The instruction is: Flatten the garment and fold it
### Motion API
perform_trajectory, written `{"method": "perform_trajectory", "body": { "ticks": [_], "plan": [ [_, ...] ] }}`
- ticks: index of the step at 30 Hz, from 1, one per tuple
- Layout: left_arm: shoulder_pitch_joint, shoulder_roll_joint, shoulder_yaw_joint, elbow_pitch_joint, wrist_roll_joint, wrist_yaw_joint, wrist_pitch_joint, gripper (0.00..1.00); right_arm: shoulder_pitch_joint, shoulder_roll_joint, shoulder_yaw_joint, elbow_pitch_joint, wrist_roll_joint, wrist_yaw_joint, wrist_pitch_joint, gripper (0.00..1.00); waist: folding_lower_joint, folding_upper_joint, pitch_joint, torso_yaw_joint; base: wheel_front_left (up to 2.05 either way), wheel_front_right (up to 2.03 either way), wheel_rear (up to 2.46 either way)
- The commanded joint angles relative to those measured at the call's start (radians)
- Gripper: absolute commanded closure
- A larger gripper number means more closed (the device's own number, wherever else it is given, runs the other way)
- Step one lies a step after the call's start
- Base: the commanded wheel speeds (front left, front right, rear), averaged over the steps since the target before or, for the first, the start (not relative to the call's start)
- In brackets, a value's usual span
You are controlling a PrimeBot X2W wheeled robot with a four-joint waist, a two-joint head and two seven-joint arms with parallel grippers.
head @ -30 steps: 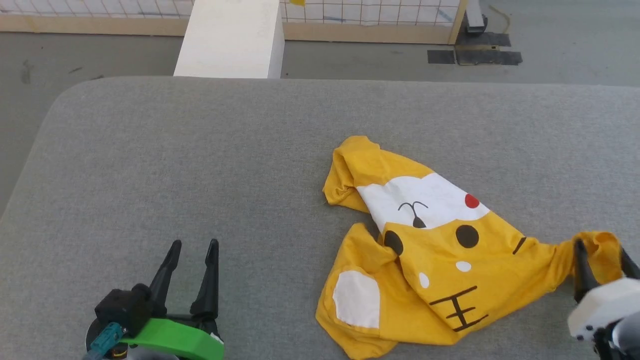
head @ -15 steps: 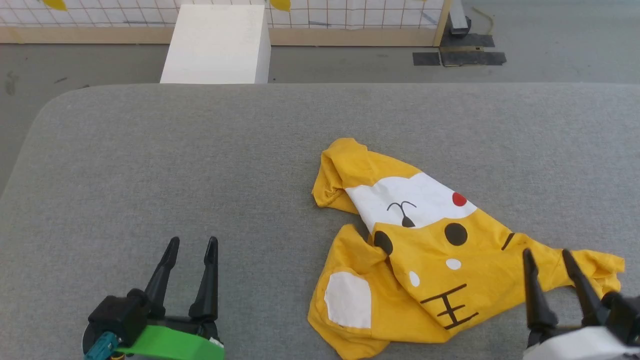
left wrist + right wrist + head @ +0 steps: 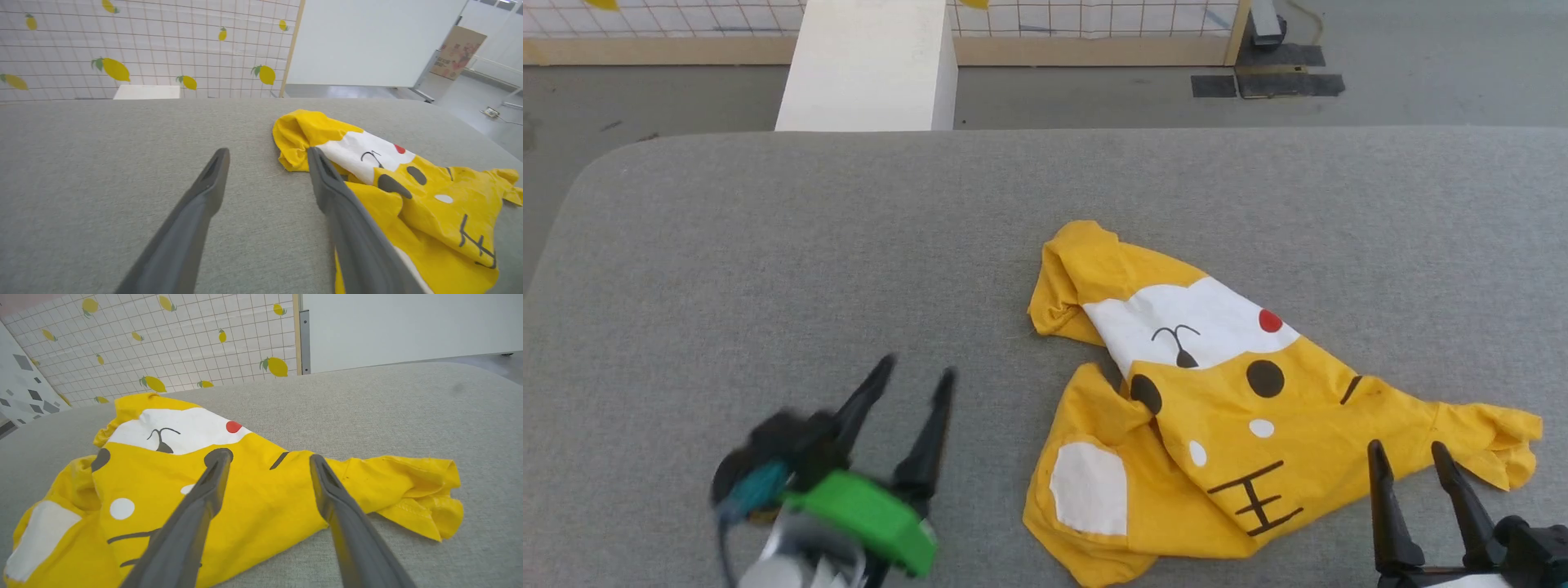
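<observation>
we count 1 garment (image 3: 1241,408), a yellow tee, lying crumpled on the grey padded surface (image 3: 768,245), right of centre in the head view. it's not flat: 1 bunched fold points to the far side, 1 lobe sits at the near left, and 1 twisted end trails off to the robot's right. on the print, head view, we count 4 white patches (1 big, 1 rounded at the near left, 2 small ovals), 1 red dot, 2 black ovals, plus several black lines.

2 grippers, 2 dark fingers each. the left gripper (image 3: 916,367) is blurred in the head view and has a green band at its base. its fingers are spread wide w/ nothing between them, over bare grey cloth left of the tee. in the left wrist view 1 finger overlaps the tee's edge; can't tell if it touches.

the right gripper (image 3: 1407,447) is at the lower right, fingers also spread wide, holding nothing. its tips show in front of the tee's near edge, beside the twisted end; contact we can't tell.

beyond the surface: 1 white block (image 3: 866,65), a grid wall w/ lemon print (image 3: 143,49), and dark tape patches (image 3: 1266,82) on the floor.
</observation>
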Motion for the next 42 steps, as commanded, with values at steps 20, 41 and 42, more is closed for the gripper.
{"method": "perform_trajectory", "body": {
  "ticks": [20, 41, 42],
  "plan": [
    [-0.461, 0.046, -0.409, 0.369, -0.343, -0.011, 0.586, 0.0, -0.08, 0.0, 0.022, 0.027, 0.021, -0.001, -0.03, 0.0, 0.0, 0.0, 0.122, -0.074, 0.0, 0.0, 0.0],
    [-0.531, 0.305, -0.221, 0.414, -0.162, 0.198, 0.29, 1.0, -0.077, 0.0, -0.004, 0.054, 0.019, -0.001, -0.047, 0.0, 0.0, 0.0, 0.095, -0.007, 0.0, 0.0, 0.0],
    [-0.53, 0.303, -0.227, 0.417, -0.147, 0.212, 0.284, 1.0, -0.078, 0.0, -0.003, 0.053, 0.017, -0.001, -0.046, 0.0, 0.0, 0.0, 0.097, -0.006, 0.0, 0.0, 0.0]
  ]
}}
